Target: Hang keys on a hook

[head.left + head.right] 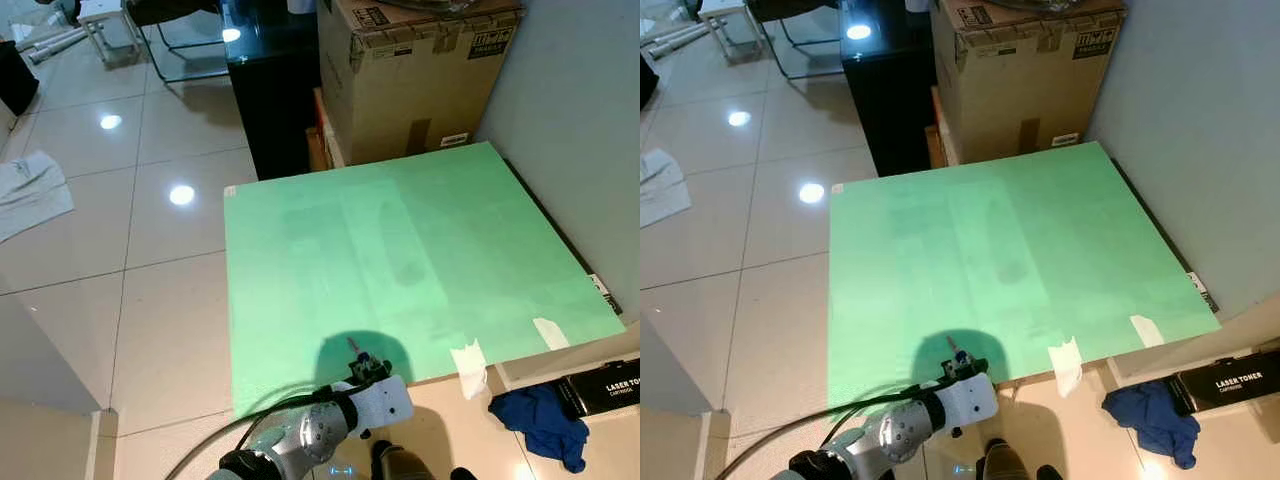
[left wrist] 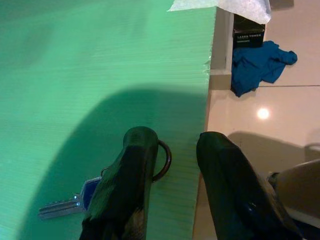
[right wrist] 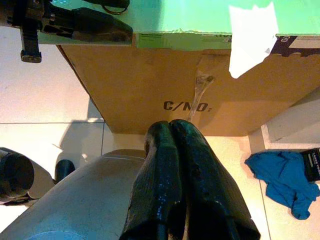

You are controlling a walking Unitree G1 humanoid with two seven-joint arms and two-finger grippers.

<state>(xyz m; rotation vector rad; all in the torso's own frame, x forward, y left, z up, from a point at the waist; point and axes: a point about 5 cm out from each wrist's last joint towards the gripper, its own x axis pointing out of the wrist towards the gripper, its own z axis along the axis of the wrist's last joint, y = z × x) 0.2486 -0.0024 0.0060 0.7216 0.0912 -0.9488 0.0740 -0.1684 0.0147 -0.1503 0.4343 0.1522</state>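
Observation:
A key with a blue head lies on a green board close to its near edge, joined to a dark ring. My left gripper hovers low over that edge, open. The ring lies in the gap, partly hidden under one finger. From the head, the left gripper sits at the board's near edge with the keys just beyond its tips. My right gripper hangs shut in front of the board, facing the cardboard box that carries it.
A large cardboard box and a black cabinet stand behind the board, and a grey wall runs along its right side. White tape hangs off the near edge. A blue cloth and a toner box lie on the floor.

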